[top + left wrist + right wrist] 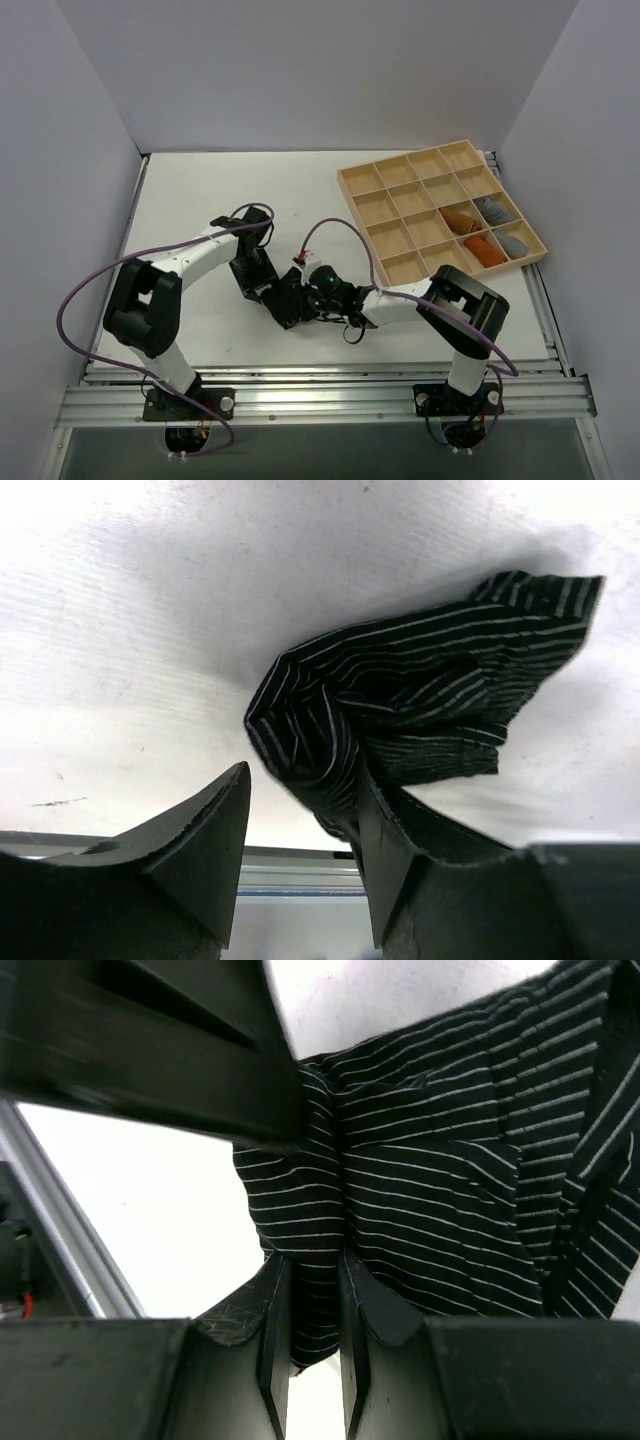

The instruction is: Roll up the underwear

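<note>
Right gripper (312,1285) pinches crumpled pinstriped black underwear (440,1190); left gripper (302,785) gapes open.

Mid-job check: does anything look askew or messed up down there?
The underwear is a crumpled bunch, neither flat nor rolled, close to the near edge of the table. The right gripper pinches one fold; the left gripper stands open beside it. The tray sits turned askew to the table.

Top view high behind the arm bases, looking down over whole tabletop (250,190), wrist views close behind left hand (303,780) and right hand (313,1270), facing down, both sharing the underwear (420,690)
</note>
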Controlling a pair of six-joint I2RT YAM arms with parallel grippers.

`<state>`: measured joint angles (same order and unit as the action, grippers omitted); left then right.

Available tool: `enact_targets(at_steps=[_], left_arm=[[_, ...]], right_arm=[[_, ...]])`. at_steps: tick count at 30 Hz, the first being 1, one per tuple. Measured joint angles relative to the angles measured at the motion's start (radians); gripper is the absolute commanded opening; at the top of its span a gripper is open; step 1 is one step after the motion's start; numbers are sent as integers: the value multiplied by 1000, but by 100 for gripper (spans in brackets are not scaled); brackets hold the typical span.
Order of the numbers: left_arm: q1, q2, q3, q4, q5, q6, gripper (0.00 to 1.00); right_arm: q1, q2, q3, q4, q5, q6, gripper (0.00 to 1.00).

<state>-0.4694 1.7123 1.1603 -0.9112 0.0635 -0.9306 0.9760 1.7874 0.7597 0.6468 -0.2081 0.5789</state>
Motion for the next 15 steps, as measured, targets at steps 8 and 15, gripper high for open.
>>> enact_targets(at_steps=[8,15], left_arm=[[10,-150,-43,42,-23,22,57],[11,-191,-134,156,5,56,58]], right_arm=[[-65,25,-51,105,-123,56,0],[-89,65,-52,169,-198,97,0]])
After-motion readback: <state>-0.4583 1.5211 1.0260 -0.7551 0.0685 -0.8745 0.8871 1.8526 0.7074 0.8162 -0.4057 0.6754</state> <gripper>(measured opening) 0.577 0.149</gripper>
